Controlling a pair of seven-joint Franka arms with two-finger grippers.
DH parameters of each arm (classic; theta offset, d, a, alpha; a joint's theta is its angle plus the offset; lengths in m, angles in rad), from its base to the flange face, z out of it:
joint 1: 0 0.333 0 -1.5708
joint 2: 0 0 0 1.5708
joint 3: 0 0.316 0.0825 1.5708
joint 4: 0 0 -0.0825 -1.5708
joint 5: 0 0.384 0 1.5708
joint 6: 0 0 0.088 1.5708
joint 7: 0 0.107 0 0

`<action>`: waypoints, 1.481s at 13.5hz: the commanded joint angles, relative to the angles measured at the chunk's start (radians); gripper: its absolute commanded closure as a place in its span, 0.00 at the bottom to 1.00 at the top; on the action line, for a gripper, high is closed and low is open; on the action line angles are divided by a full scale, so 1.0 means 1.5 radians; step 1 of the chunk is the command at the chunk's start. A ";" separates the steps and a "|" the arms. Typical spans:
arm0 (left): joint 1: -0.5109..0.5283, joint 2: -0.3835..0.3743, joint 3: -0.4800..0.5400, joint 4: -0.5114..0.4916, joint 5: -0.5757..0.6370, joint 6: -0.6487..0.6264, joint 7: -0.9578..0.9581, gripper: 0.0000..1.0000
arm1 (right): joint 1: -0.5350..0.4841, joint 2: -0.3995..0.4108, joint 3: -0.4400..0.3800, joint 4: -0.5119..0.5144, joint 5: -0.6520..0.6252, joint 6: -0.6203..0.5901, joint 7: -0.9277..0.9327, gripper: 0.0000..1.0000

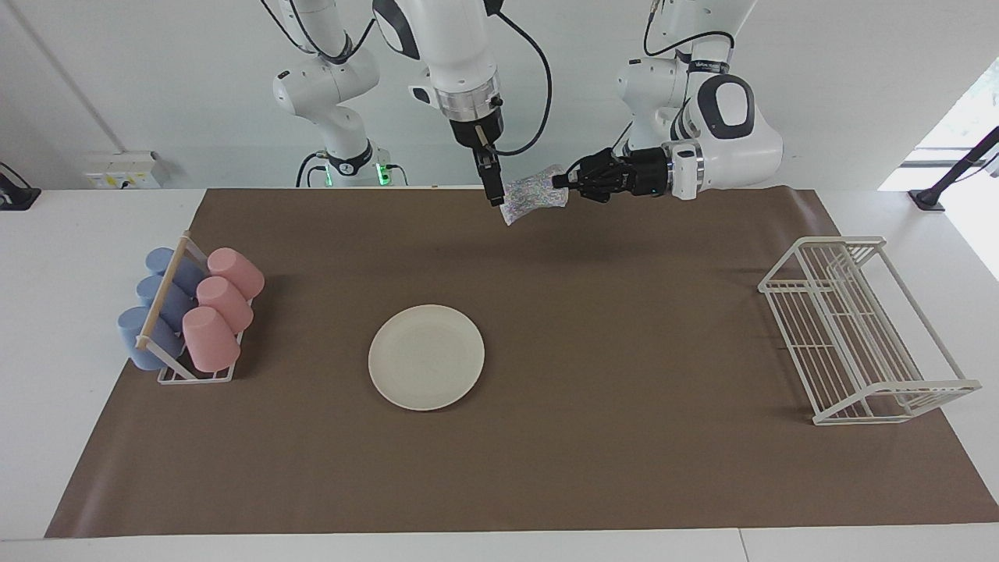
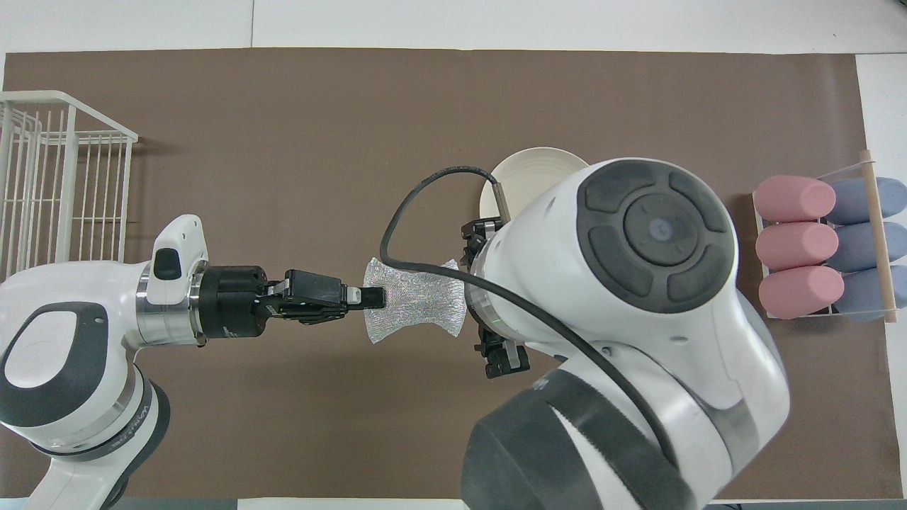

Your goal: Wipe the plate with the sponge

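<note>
Holding the silvery, crinkled bow-shaped sponge (image 1: 533, 200) pinched by one end in my left hand (image 1: 559, 181), I have it up in the air over the brown mat near my end of the counter (image 1: 94, 234). My right hand (image 1: 494, 195), fingers spread wide, sits right at the sponge's free end, so this looks like a handover. The round cream-white plate (image 1: 426, 357) lies bare mid-mat. Next, I judge, my right hand must clench before my left lets go.

The plate (image 1: 426, 357) lies mid-mat, between the cup rack (image 1: 187, 320) and the wire rack (image 1: 858, 332).
</note>
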 commanded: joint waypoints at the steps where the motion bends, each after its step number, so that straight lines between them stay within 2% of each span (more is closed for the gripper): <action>1: -0.007 -0.022 0.008 -0.023 -0.015 0.004 0.016 1.00 | 0.018 -0.037 -0.001 -0.065 0.012 0.043 0.005 0.00; 4: -0.007 -0.026 0.008 -0.027 -0.013 0.001 0.016 1.00 | 0.028 -0.044 0.000 -0.104 0.012 0.160 0.005 0.00; 10: -0.007 -0.028 0.009 -0.029 -0.010 0.000 0.021 1.00 | 0.029 -0.048 0.003 -0.124 0.015 0.190 0.009 0.02; 12: -0.005 -0.028 0.009 -0.029 -0.009 -0.003 0.021 1.00 | 0.029 -0.048 0.003 -0.125 0.041 0.191 0.008 0.35; 14: -0.003 -0.028 0.009 -0.029 -0.009 -0.006 0.021 1.00 | 0.029 -0.048 0.004 -0.122 0.060 0.193 0.007 0.78; 15: -0.001 -0.028 0.009 -0.029 -0.009 -0.007 0.020 1.00 | 0.030 -0.048 0.004 -0.122 0.060 0.193 0.007 0.90; 16: 0.000 -0.028 0.009 -0.029 -0.009 -0.011 0.020 1.00 | 0.030 -0.048 0.008 -0.122 0.060 0.194 0.007 1.00; 20: 0.000 -0.028 0.009 -0.029 -0.008 -0.012 0.019 1.00 | 0.029 -0.048 0.010 -0.122 0.059 0.195 -0.002 1.00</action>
